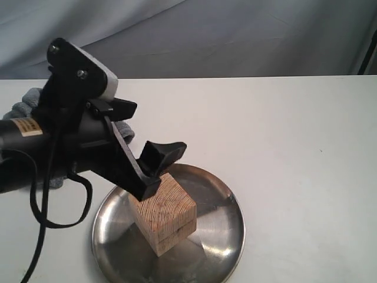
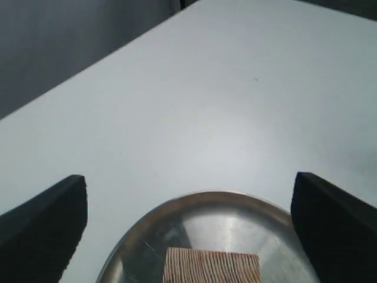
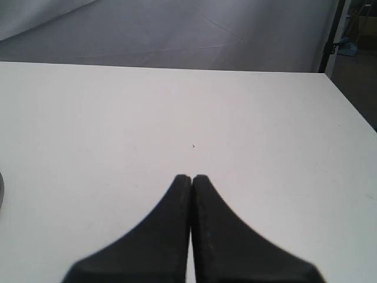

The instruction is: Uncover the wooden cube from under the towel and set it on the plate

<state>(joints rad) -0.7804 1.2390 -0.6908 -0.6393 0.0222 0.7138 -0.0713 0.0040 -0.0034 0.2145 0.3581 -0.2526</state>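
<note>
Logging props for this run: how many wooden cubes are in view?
1. The cube sits on the plate, just under the open left pincer. Others could hide behind the arm.

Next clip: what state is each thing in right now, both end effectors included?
cube: uncovered, resting on the plate, not gripped.
plate: flat on the table, holding the cube.
towel: off the cube, on the table, mostly hidden behind the left arm.
left end effector: open wide, over the cube.
right end effector: shut, empty, over the table.
</note>
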